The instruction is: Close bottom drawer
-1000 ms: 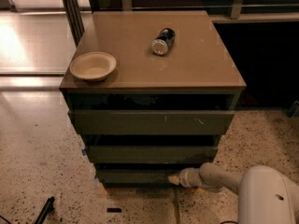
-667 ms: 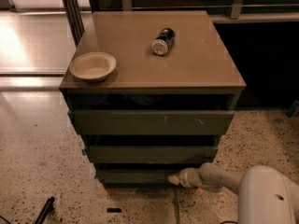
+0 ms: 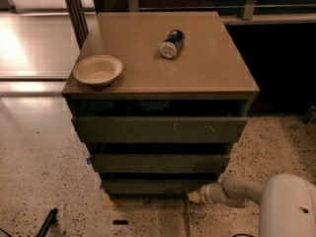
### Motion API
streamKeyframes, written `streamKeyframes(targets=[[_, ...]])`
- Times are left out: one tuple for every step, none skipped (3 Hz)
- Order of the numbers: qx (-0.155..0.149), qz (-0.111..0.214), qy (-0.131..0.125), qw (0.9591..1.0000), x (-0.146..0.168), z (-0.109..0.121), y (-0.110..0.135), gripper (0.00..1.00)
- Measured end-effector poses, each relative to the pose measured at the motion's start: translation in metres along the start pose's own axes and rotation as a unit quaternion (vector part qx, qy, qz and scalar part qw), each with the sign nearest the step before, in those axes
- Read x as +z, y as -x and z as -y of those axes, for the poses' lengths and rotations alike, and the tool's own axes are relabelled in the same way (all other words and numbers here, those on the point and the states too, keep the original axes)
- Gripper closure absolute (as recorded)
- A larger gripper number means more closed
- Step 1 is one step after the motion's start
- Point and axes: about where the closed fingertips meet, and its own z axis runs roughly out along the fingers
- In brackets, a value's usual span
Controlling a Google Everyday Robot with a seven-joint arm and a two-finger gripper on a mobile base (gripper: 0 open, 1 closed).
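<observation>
The bottom drawer [image 3: 148, 186] is the lowest, narrowest dark olive-brown front of the cabinet [image 3: 163, 78]; its front sits close under the middle drawer [image 3: 158, 163], with only a thin dark gap above it. My gripper [image 3: 194, 196] reaches in from the lower right on a pale arm [image 3: 237, 190]. Its tip is at the right end of the bottom drawer front, just above the floor.
A cream bowl [image 3: 98, 69] and a dark can [image 3: 172, 43] lying on its side rest on the cabinet top. The widest top drawer [image 3: 160, 129] sticks out furthest. A black object [image 3: 48, 220] lies on the speckled floor at lower left. Metal posts stand behind.
</observation>
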Motion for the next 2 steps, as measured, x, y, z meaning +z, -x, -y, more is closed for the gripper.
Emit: streamKeyframes(targets=[[0.003, -0.002, 0.000, 1.0000, -0.0007, 0.0002, -0.0021, 0.81], [0.003, -0.002, 0.000, 1.0000, -0.0007, 0.0002, -0.0021, 0.58]])
